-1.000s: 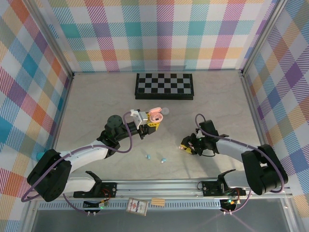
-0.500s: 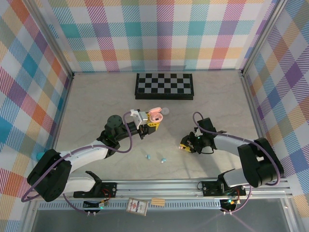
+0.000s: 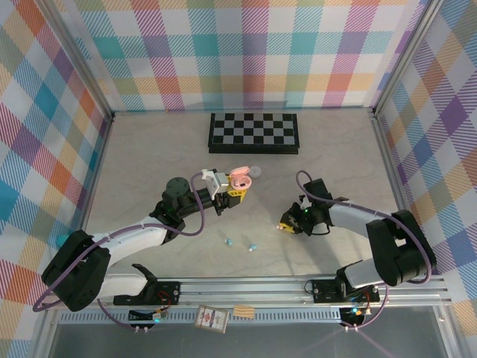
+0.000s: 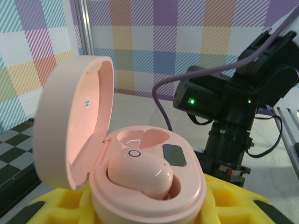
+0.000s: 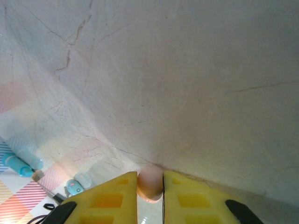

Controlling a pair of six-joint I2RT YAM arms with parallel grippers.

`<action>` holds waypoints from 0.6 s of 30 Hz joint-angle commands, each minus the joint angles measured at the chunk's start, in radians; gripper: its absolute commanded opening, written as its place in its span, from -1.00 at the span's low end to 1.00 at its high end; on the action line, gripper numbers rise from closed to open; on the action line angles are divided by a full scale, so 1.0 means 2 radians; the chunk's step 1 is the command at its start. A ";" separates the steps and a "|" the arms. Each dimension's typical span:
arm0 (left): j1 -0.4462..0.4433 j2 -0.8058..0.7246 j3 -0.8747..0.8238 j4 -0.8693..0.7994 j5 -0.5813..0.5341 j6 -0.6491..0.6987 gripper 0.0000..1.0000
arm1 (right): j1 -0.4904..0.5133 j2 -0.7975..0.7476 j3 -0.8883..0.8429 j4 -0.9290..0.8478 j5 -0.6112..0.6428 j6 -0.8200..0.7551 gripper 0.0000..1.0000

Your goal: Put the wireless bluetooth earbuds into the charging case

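The left claw [image 3: 235,191] is clenching the open pink charging case [image 3: 240,177]. Its yellow pads [image 4: 56,205] are cradling the lower shell on both sides. In the left wrist view the case is sitting upright, and its lid [image 4: 70,121] is standing hinged open to the left. One seated pink bud [image 4: 140,170] is filling the nearer socket. The socket behind it [image 4: 142,136] is lying bare, with a small dark rectangle [image 4: 174,155] just beside it on the case's inner face. Beyond the case, the right arm [image 4: 224,100] is showing two green lights.

The right claw [image 3: 287,224] is working low at the table [image 3: 149,160], to the right of the case and apart from it. In the right wrist view its yellow fingers [image 5: 107,198] are pinching a loose pink earbud [image 5: 150,181]. The earbud is sitting between the two pads and touching both. It is lying right down at the pale marbled table surface, and whether it is lifting clear cannot be told.

Two teal earbuds [image 3: 229,242] [image 3: 252,247] are lying on the table between the arms. They are nearer the base rail than either claw and a little apart from each other. The right wrist view is catching teal pieces [image 5: 74,186] at its lower left, though reflections are blurring their outlines. A black-and-white chessboard [image 3: 253,133] is lying flat near the far wall, well apart from both claws.
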 commanded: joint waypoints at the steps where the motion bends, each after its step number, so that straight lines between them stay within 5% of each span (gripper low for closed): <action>1: 0.000 0.002 0.010 -0.004 0.009 0.012 -0.42 | 0.001 -0.027 0.022 -0.049 0.026 -0.030 -0.63; 18: -0.019 0.050 0.022 -0.019 -0.014 0.027 -0.42 | 0.092 -0.111 0.190 -0.219 0.167 -0.121 -0.61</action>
